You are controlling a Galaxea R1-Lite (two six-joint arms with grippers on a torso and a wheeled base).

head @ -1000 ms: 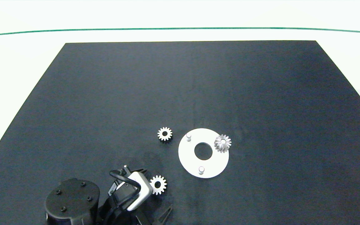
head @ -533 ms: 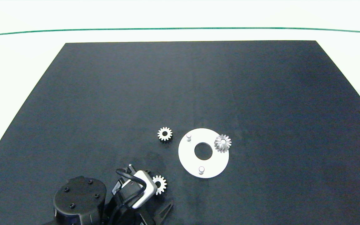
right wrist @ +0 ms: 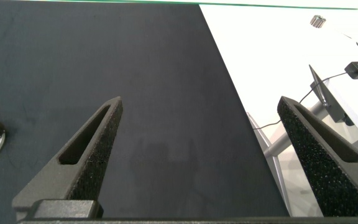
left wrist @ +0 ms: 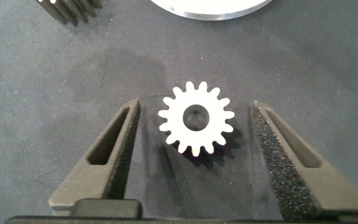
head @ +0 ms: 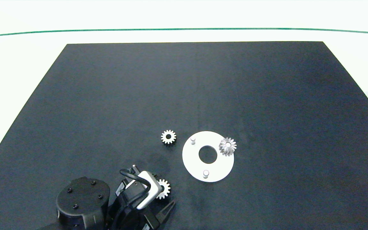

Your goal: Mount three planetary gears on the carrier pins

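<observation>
Sitting flat on the dark tabletop [head: 107, 95], the nearest gear [left wrist: 196, 118] lies right between the two fingers of the left end effector [left wrist: 194, 146]. The fingers are spread wide, one on each side of the gear, and neither one touches its teeth. The gear's round hole points straight up. From above, the left end effector [head: 164, 204] is low and near the front edge, and its wrist covers part of this gear [head: 164, 189].

I think the next move is a simple squeeze. The fingers need to close evenly on the teeth from both sides, or the gear could slide away.

The white disc [head: 190, 161] lies close by, a little farther back and to the robot's right of this gear. Two pins on it are bare: a front pin [head: 205, 173] and a back pin [head: 193, 139]. The front pin is the nearer one to the held-to-be gear. A mounted gear [head: 227, 145] already sits on the third pin. Another loose gear [head: 168, 137] lies flat just beside the disc's left rim.

The right end effector [right wrist: 197, 162] hangs over the far right of the tabletop, fingers spread and holding nothing. The left arm is much nearer to the work.
</observation>
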